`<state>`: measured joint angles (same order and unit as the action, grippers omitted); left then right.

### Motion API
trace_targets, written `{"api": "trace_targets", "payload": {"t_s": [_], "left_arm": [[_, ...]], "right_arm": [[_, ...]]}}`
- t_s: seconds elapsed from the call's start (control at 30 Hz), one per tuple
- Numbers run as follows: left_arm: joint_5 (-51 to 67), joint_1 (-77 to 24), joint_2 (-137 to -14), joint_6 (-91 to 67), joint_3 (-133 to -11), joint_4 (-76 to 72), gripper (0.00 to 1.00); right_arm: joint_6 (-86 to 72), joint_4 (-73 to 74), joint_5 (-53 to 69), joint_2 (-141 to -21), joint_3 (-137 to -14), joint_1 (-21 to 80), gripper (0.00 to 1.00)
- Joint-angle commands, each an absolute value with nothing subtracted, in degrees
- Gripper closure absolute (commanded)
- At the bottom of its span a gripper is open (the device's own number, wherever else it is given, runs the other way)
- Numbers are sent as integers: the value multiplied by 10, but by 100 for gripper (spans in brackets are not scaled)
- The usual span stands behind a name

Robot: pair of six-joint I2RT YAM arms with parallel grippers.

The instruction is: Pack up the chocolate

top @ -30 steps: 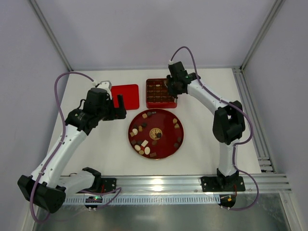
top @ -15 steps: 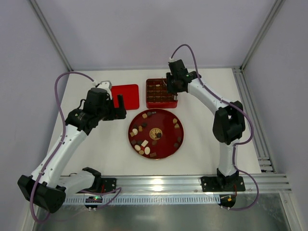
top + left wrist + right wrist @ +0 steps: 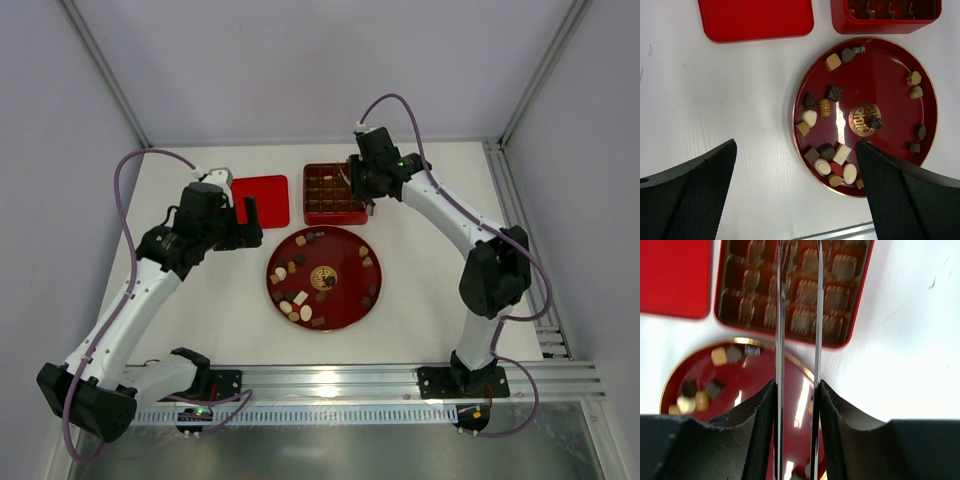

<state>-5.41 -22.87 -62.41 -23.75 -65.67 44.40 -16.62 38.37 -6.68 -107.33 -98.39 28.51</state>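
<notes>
White table lies bare at lower left and right of the plate. The box nearly touches the plate's upper rim, with only a narrow strip between box and lid. The right gripper hangs over the box's right edge; the left gripper hovers below the lid.

white table with red plate, box, lid

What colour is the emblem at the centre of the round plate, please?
Gold, on the dark red plate; the emblem shows best in the left wrist view.
</notes>
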Motion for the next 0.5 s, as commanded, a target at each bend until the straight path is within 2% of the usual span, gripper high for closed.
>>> {"api": "trace_targets", "payload": {"t_s": [0.0,0.27,0.47], "left_arm": [[-59,-229,-621,-236,-677,432,0],[-58,-230,-620,-235,-679,433,0],[-52,-229,-623,-238,-679,432,0]], "right_arm": [[-174,370,-60,-963,-910,320,60],[-228,349,-67,-815,-725,443,60],[-257,353,-74,-801,-679,489,60]]}}
